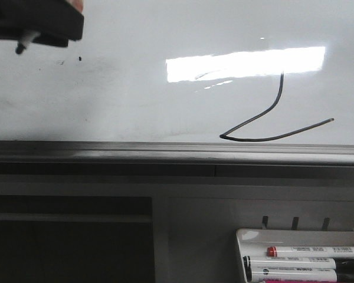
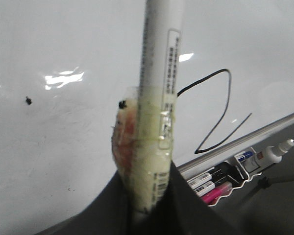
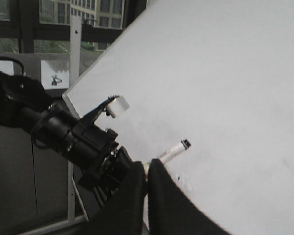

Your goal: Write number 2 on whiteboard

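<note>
A black hand-drawn number 2 [image 1: 265, 121] stands on the lower right part of the whiteboard [image 1: 135, 88], its long base stroke running just above the grey metal rail [image 1: 165, 150] along the board's bottom edge. A bright rectangular glare [image 1: 245, 63] cuts across the top of the figure in the front view, hiding the upper curve there; the left wrist view shows that curve whole [image 2: 215, 110].

The left tool [image 1: 38, 26] hangs at the upper left of the board, well apart from the figure, its dark fingers pressed together on a white marker [image 2: 159, 73]. The marker's barrel is wrapped in clear tape over yellowish padding [image 2: 142, 152] where the tool grips it, and its dark tip [image 1: 19, 49] points down toward the board surface; whether it touches the board cannot be told. A few small dark specks [image 1: 81, 59] sit on the board close to the tip.

The right wrist view takes in the tilted board, the left arm [image 3: 63, 132] and the marker's back end poking out beside the surface; the right tool's dark fingers [image 3: 152, 196] lie closed against each other with nothing seen between them.

Below the rail, a small white tray [image 1: 242, 236] hooked to the board's frame carries several markers, one with a red cap [image 1: 315, 252].
</note>
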You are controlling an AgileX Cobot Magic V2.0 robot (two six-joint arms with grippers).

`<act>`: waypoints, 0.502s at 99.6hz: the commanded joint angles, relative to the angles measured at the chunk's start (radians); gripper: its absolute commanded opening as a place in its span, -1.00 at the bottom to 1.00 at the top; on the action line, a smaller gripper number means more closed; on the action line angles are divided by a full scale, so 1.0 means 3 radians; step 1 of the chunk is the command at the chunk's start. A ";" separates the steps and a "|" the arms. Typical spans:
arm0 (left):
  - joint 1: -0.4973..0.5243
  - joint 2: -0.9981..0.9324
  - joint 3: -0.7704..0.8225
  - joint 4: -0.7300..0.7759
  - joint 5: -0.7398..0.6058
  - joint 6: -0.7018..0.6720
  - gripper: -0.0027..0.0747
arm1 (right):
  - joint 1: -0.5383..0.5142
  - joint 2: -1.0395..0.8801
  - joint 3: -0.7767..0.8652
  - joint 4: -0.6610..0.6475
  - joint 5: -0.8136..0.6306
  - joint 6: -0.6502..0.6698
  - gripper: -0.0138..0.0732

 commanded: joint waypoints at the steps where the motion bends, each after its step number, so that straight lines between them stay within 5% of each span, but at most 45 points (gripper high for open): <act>1: -0.0010 0.0145 -0.0110 -0.0432 -0.0123 0.0302 -0.98 | -0.0058 -0.0058 0.0128 0.0123 -0.0196 0.0033 -0.84; 33: -0.0010 0.0825 -0.0451 -0.1738 0.0243 0.1860 -0.98 | -0.0058 -0.0058 0.0348 0.0130 -0.0257 0.0033 -0.84; 50: -0.0010 0.1107 -0.0587 -0.1738 0.0274 0.1961 -0.98 | -0.0058 -0.0058 0.0348 0.0138 -0.0255 0.0033 -0.84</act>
